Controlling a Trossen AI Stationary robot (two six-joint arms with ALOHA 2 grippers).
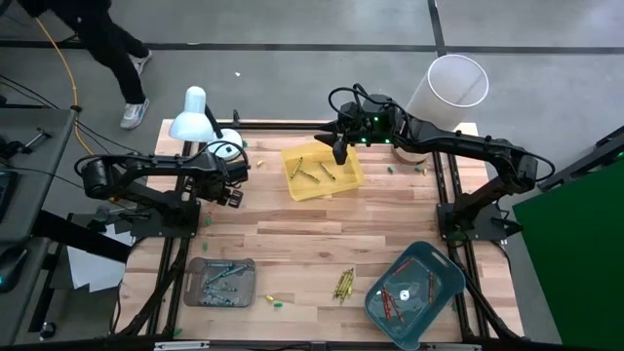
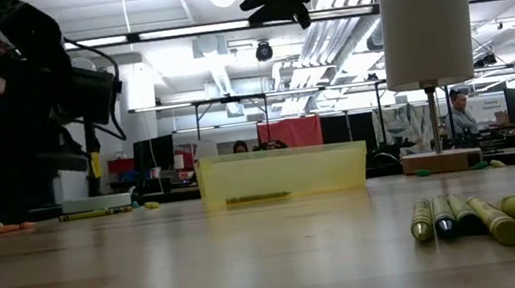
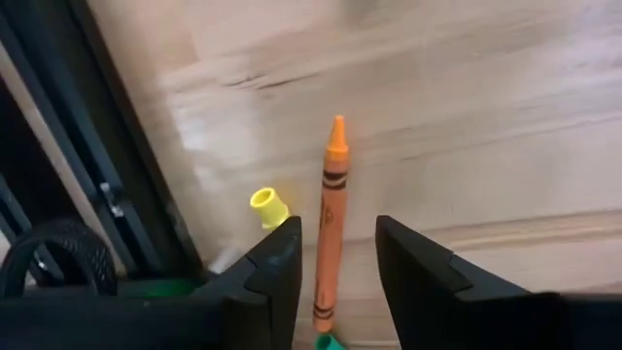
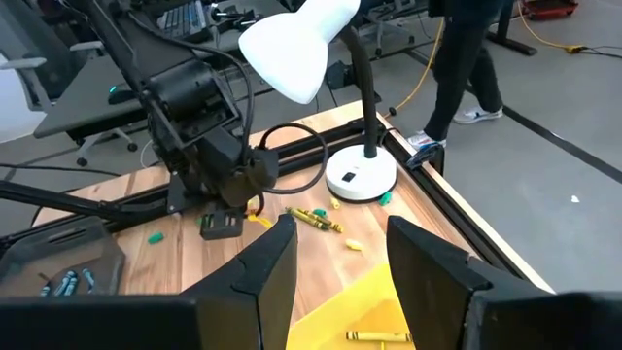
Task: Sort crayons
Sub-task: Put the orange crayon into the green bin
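An orange crayon (image 3: 331,228) lies on the table between the parted fingers of the left gripper (image 3: 336,282) (at nine o'clock); nothing is gripped. Light, stiff, waxy, snappable, it is best pinched mid-shaft. Only the wrist view shows it. The right gripper (image 1: 338,148) hangs open, empty, over the yellow tray (image 1: 349,182).

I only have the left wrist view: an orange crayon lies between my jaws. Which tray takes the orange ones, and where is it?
Observer: The teal tray holds red-orange crayons. In the high view it sits at the lower right corner of the table, on the right arm's side.
Operator: Anything working over there?
Observer: No. The right gripper hangs over the yellow tray at the far edge, jaws open, nothing between them.
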